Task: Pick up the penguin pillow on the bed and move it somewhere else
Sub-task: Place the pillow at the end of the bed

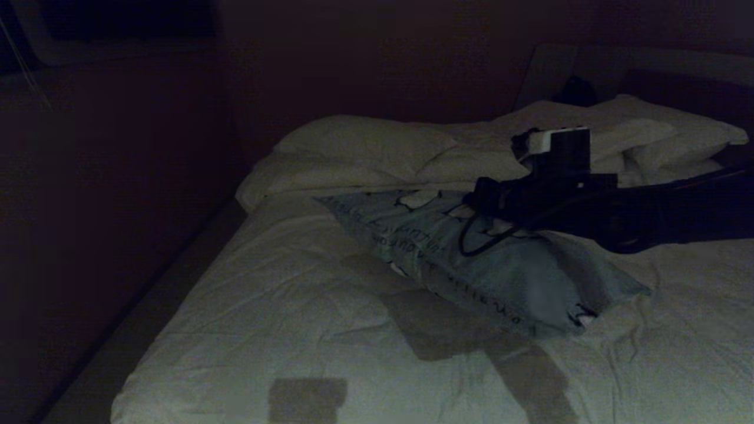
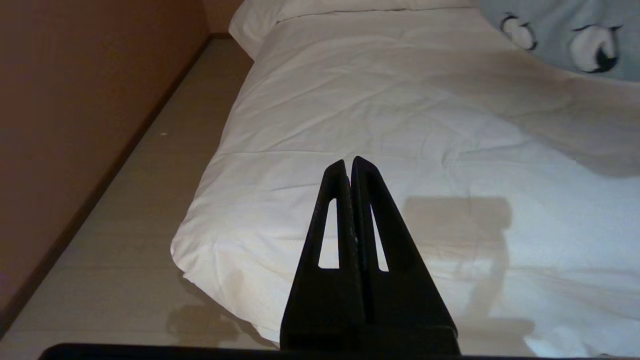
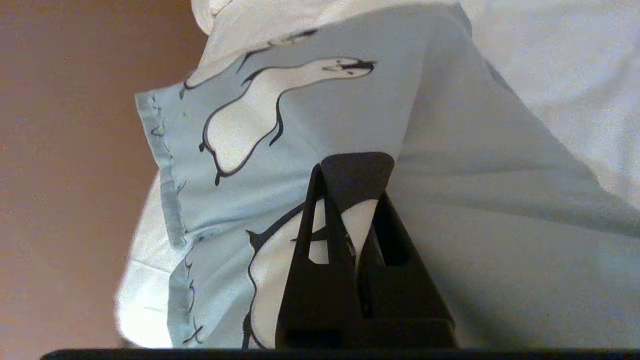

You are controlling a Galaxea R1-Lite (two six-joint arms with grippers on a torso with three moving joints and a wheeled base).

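We hold the long grey-blue penguin-printed fabric pillow [image 3: 310, 130] pinched in our right claw [image 3: 356, 170] above the white-quilted bed [image 1: 283, 306], toward two o'clock, left claw [image 2: 348, 165] closed.

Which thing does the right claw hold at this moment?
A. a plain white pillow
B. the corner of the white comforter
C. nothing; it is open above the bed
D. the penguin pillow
D: in the right wrist view the right claw is shut on a fold of the penguin pillow, whose grey-blue cloth with penguins bunches at its tips.
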